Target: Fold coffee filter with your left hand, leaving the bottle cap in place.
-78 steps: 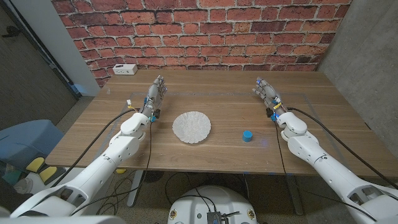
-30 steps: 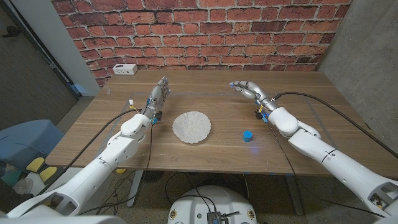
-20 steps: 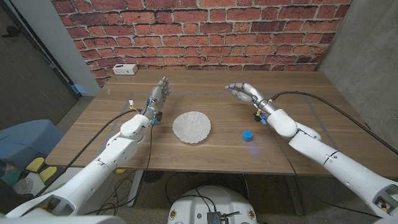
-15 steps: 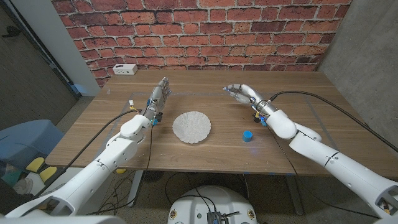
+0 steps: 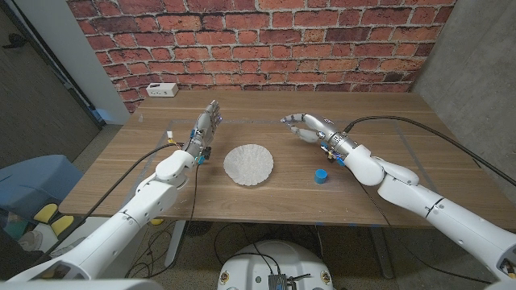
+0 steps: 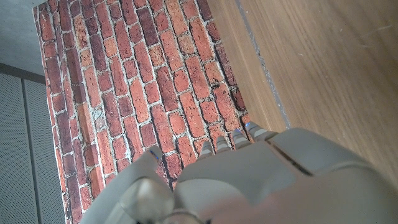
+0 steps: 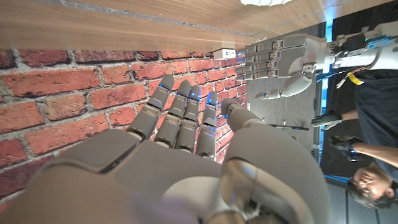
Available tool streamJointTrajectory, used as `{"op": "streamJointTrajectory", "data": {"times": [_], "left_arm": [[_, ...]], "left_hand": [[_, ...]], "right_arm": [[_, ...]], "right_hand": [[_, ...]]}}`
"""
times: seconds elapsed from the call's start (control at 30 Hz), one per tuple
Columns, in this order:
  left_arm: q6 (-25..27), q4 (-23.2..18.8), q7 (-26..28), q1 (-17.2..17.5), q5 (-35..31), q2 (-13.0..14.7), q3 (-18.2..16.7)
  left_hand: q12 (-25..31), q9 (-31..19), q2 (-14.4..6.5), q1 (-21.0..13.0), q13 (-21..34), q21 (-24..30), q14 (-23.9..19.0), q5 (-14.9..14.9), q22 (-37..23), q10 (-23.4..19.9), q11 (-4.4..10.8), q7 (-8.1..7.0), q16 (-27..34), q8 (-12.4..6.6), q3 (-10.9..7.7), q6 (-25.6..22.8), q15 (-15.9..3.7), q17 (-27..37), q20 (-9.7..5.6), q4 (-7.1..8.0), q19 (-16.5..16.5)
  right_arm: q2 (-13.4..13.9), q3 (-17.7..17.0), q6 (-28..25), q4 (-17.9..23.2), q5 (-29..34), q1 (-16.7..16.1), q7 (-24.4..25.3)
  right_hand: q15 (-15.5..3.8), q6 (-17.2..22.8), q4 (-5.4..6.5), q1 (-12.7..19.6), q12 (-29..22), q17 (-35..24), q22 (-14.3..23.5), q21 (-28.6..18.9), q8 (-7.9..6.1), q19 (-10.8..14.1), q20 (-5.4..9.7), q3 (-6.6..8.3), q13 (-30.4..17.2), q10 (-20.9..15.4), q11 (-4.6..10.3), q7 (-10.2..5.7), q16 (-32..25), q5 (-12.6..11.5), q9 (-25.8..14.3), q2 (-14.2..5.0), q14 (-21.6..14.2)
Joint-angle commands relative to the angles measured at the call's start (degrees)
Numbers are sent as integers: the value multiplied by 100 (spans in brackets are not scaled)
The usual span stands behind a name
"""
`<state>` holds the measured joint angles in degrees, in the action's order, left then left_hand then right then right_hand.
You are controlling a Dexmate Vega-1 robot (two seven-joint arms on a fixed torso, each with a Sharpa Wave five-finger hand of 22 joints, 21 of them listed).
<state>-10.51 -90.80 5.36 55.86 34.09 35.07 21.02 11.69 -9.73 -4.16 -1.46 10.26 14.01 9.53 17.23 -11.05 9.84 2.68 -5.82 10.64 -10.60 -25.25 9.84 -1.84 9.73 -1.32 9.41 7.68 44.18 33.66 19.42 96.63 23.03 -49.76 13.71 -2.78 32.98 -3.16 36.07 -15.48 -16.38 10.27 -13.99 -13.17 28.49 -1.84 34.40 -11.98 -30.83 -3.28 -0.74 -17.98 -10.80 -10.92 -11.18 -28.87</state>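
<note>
A white ruffled coffee filter (image 5: 248, 164) lies open on the wooden table near its middle. A small blue bottle cap (image 5: 321, 175) stands to the filter's right. My left hand (image 5: 206, 124) stands on its edge behind and left of the filter, fingers straight and together, holding nothing. My right hand (image 5: 305, 127) hovers behind the cap and right of the filter, fingers half curled toward the left, empty. The right wrist view looks over the right hand (image 7: 186, 155) toward the left hand (image 7: 280, 65) and an edge of the filter (image 7: 267, 2).
A white box (image 5: 163, 89) sits at the table's back left by the brick wall. A person (image 7: 360, 124) in dark clothes appears beyond the table in the right wrist view. Cables run along both forearms. Bare wood lies in front of the filter.
My right hand has swung from the table's back right toward the middle, now pointing left behind the cap. The left hand, filter and cap stay where they were.
</note>
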Motion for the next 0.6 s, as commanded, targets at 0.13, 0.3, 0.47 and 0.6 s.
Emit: {"op": "streamJointTrajectory", "data": {"times": [0.13, 0.3, 0.47, 0.6], "left_arm": [[117, -359, 220, 241, -72, 104, -41], [171, -412, 265, 305, -67, 122, -44], [220, -466, 300, 368, -61, 147, -48], [275, -496, 304, 401, -40, 180, -56]], "left_hand": [[1, -19, -251, -25, 21, 8, 468, 62, -30, 348, -50, 0, -13, 14, 46, 340, -23, 31, 12, 5, 16], [-1, -19, -252, -27, 21, 8, 467, 66, -30, 350, -49, 2, -14, 13, 52, 336, -24, 31, 12, 5, 14], [-2, -20, -254, -28, 21, 6, 466, 70, -31, 348, -45, 5, -16, 13, 58, 333, -23, 31, 20, 5, 14], [2, -20, -254, -29, 21, 8, 452, 73, -31, 334, -44, -5, -11, 8, 64, 318, -22, 31, 23, 5, 8]], "right_arm": [[93, 170, 545, -46, 892, 87, 130], [71, 280, 857, -201, 960, 246, -26], [29, 373, 1254, -424, 1009, 412, -100], [-52, 458, 1515, -621, 1042, 513, -157]], "right_hand": [[-112, 146, -67, 149, 13, -43, 33, -35, -34, 75, 58, 123, 4, -63, 66, -54, -33, 10, -3, -19, -24], [-144, 249, -81, 177, 13, -59, 36, -47, -52, 111, 84, 156, 8, -106, 77, -78, -52, 14, -2, -14, -60], [-151, 284, -95, 202, 14, -57, 38, -61, -46, 149, 92, 202, 11, -143, 105, -78, -54, 13, -1, -8, -92], [-182, 325, -125, 247, 20, -71, 40, -72, -46, 177, 112, 235, 14, -157, 108, -98, -70, 12, 0, -22, -114]]}}
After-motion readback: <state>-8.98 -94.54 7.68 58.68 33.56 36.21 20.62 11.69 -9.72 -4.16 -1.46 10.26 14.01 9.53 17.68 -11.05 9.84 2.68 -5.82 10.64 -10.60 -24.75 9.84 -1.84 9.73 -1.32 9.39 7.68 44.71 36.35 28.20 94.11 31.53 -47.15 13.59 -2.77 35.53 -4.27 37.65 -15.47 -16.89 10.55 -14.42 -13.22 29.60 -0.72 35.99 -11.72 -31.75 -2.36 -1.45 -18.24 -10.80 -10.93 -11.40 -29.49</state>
